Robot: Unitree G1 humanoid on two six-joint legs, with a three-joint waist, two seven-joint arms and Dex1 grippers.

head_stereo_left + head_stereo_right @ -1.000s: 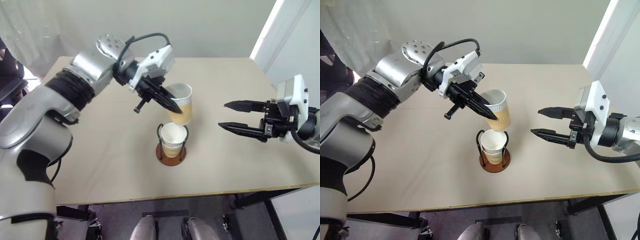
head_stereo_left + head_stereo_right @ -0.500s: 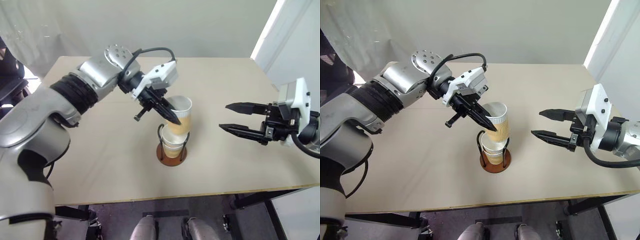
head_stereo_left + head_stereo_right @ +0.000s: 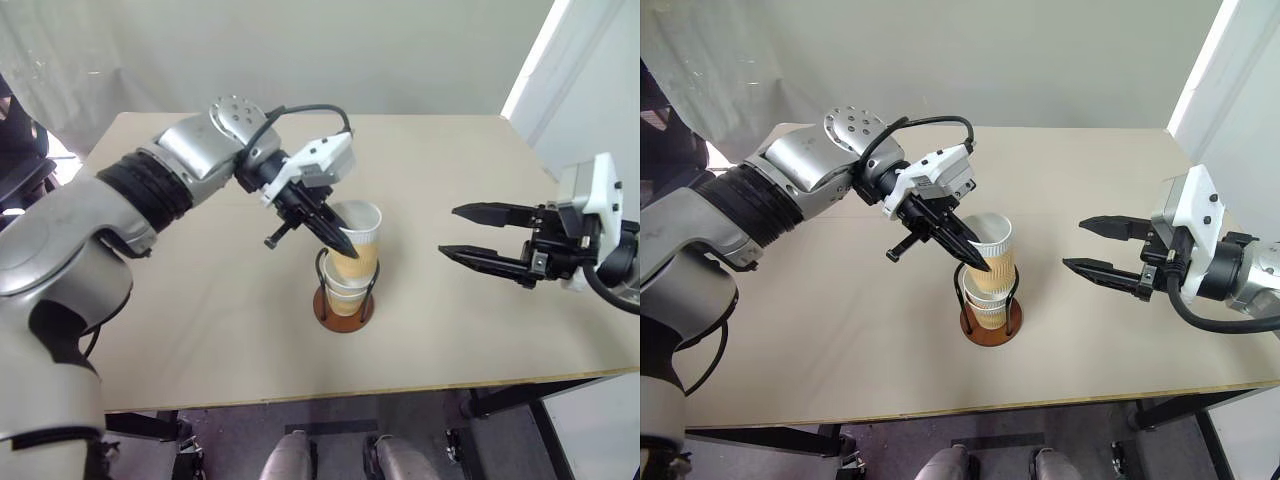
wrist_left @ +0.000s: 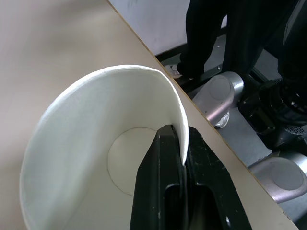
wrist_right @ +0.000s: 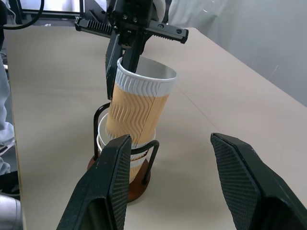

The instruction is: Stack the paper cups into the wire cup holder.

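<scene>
While its two black fingers pinch the rim wall of a paper cup (image 3: 358,236), one inside and one outside, the left gripper (image 3: 340,238) holds that cup tilted, its lower part already sunk into another cup (image 3: 343,291) that stands in the wire cup holder (image 3: 343,305). The left wrist view looks straight down into the held cup: white inside, round bottom, the wall squeezed between the fingers (image 4: 160,191). The head views cannot give that, but they show the holder's reddish-brown disc base sitting near the middle of the tan table (image 3: 220,300), with dark wire loops rising beside the nested cups.

The right wrist view adds the side of it: the wavy ribbed tan sleeve of the upper cup (image 5: 139,110), leaning against the wire, and the white rim of the lower cup just under it. The right gripper (image 3: 480,235) hangs well apart from the holder, over the table's right part, its fingers spread with nothing between them.
</scene>
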